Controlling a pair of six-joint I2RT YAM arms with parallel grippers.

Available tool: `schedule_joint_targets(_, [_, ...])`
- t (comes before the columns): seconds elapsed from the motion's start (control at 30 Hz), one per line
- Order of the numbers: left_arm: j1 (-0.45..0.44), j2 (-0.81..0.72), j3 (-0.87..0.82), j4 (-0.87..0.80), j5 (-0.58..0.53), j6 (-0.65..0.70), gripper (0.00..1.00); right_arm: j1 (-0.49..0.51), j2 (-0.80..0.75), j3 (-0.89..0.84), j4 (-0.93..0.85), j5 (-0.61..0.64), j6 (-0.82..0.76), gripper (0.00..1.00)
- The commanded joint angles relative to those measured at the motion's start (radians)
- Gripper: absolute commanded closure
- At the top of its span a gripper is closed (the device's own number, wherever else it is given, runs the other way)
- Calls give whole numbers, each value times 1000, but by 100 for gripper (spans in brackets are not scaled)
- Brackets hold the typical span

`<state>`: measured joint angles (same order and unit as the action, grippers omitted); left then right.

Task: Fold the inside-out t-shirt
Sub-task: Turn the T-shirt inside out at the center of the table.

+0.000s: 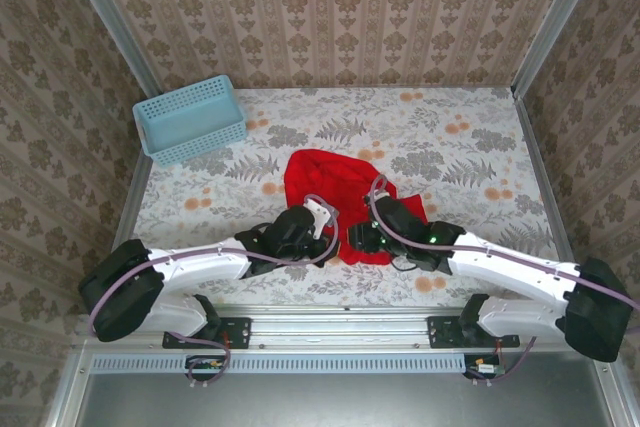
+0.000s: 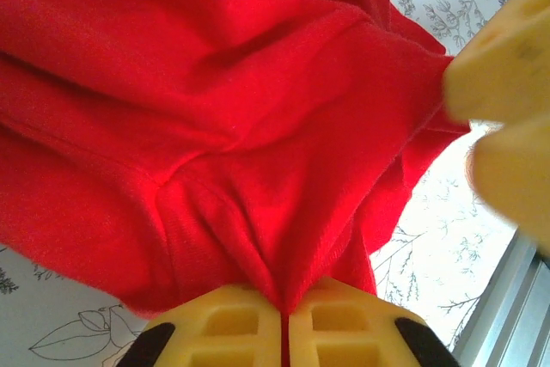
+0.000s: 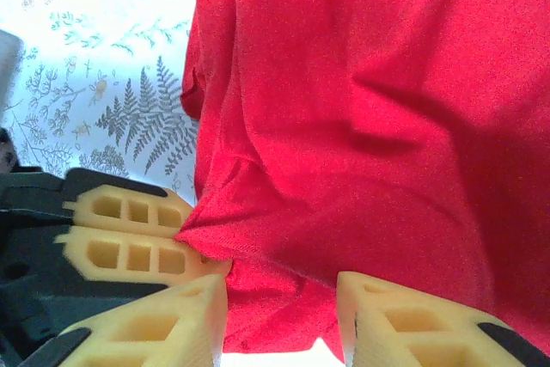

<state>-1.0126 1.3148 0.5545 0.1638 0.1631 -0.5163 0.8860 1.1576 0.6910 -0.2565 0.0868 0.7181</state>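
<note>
The inside-out t-shirt (image 1: 335, 187) is a bunched heap of bright red cloth near the middle front of the table. My left gripper (image 1: 333, 230) sits at its near edge, and in the left wrist view the gripper (image 2: 285, 311) is shut on a pinched fold of the shirt (image 2: 215, 109). My right gripper (image 1: 358, 239) is right beside it. In the right wrist view its jaws (image 3: 282, 315) stand apart, with the shirt's (image 3: 361, 109) edge lying loose between and beyond them. The left gripper's yellow fingers (image 3: 129, 229) hold the cloth corner just to the left.
A light blue basket (image 1: 190, 119) stands at the table's back left. The floral tablecloth (image 1: 450, 147) lies bare to the right of and behind the shirt. Patterned walls close in three sides, and a metal rail (image 1: 340, 315) runs along the near edge.
</note>
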Motion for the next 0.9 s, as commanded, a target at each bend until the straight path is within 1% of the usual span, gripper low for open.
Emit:
schedule_joint_targets(0.0, [6, -7, -11, -9, 20, 2, 89, 6, 55, -16, 98, -50, 97, 62])
schedule_joint_targets(0.13, [6, -4, -16, -9, 14, -5, 88, 7, 121, -26, 136, -68, 115, 63])
schedule_joint_targets(0.27, [7, -6, -25, -14, 5, -9, 88, 7, 165, -20, 144, -41, 96, 65])
schedule_joint_targets(0.43, [12, -36, -47, -45, -39, -9, 89, 7, 179, -11, 90, 56, 61, 69])
schedule_joint_targets(0.53, [27, -48, -64, -55, -40, -7, 88, 7, 183, 5, 58, 107, 18, 70])
schedule_joint_targets(0.63, [34, -45, -70, -78, -48, 6, 87, 6, 206, 42, 26, 155, -29, 74])
schedule_joint_targets(0.73, [33, -49, -64, -124, -70, 26, 82, 6, 228, 78, 8, 179, -68, 79])
schedule_joint_targets(0.8, [31, -59, -59, -151, -83, 34, 75, 6, 256, 98, -2, 180, -83, 81])
schedule_joint_targets(0.87, [21, -81, -50, -201, -129, 38, 66, 6, 256, 110, -14, 179, -92, 81])
